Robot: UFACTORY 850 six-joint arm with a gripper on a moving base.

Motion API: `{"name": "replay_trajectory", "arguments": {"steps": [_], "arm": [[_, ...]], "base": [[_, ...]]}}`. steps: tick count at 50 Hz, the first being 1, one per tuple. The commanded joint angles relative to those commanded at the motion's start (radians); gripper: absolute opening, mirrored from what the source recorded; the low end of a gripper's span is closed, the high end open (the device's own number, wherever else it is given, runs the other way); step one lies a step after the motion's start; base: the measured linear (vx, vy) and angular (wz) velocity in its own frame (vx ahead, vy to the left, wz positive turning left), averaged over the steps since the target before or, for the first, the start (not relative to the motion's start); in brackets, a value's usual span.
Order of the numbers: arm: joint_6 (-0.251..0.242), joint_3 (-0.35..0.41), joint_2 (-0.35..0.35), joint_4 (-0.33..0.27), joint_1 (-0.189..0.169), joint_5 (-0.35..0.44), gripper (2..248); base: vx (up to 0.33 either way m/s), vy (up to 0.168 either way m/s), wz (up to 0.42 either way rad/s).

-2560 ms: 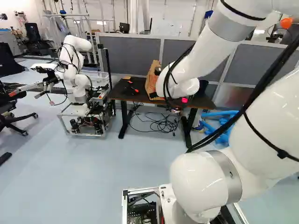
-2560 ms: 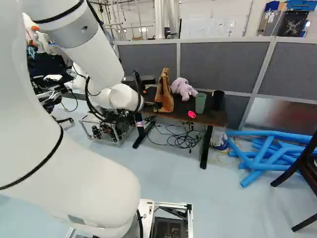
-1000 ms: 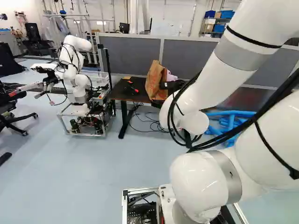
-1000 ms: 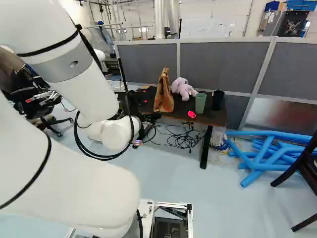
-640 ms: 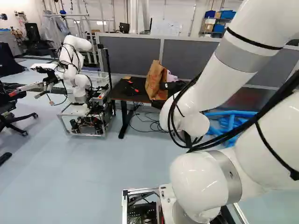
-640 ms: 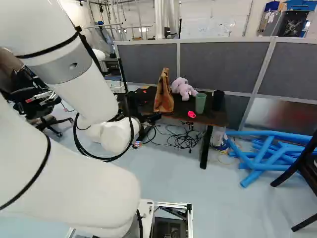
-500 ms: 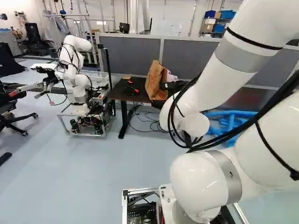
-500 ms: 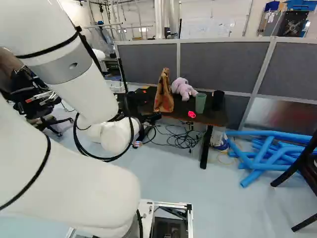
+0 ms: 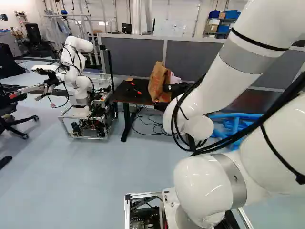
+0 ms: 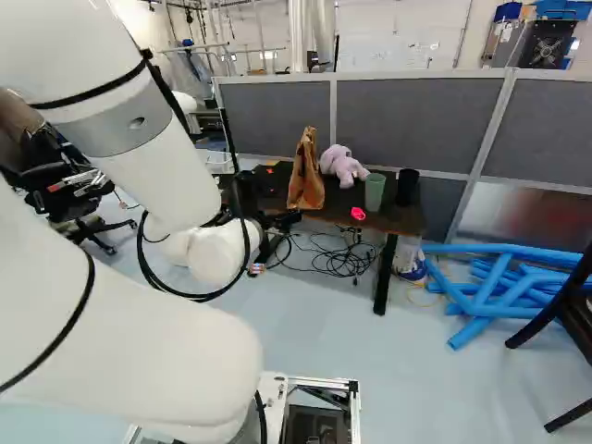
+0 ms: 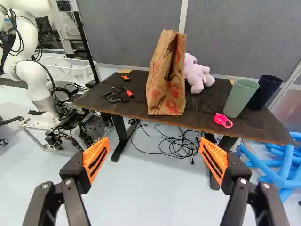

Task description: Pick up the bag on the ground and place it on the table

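Observation:
The gripper shows as a black part in the left base view. In the wrist view my gripper is open, its orange pads wide apart with nothing between them. Ahead of it, a brown paper bag with red print stands upright on the dark table, close to the table's near edge. A gap separates bag and fingers. The same bag is plain in the right base view.
On the table are a purple plush toy, a green cup, a dark cup, a pink ring-shaped item and small tools. Cables lie beneath; blue tubes lie beside it. Another robot stands left.
Since the oldest frames my arm has swung and drawn back from the bag, which stays on the table. Over the last second, arm, bag and base look still.

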Motion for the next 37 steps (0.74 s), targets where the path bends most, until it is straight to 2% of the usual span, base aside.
{"name": "replay_trajectory", "arguments": {"steps": [37], "arm": [[0.000, 0.000, 0.000, 0.000, 0.000, 0.000, 247]], "base": [[0.000, 0.000, 0.000]]}}
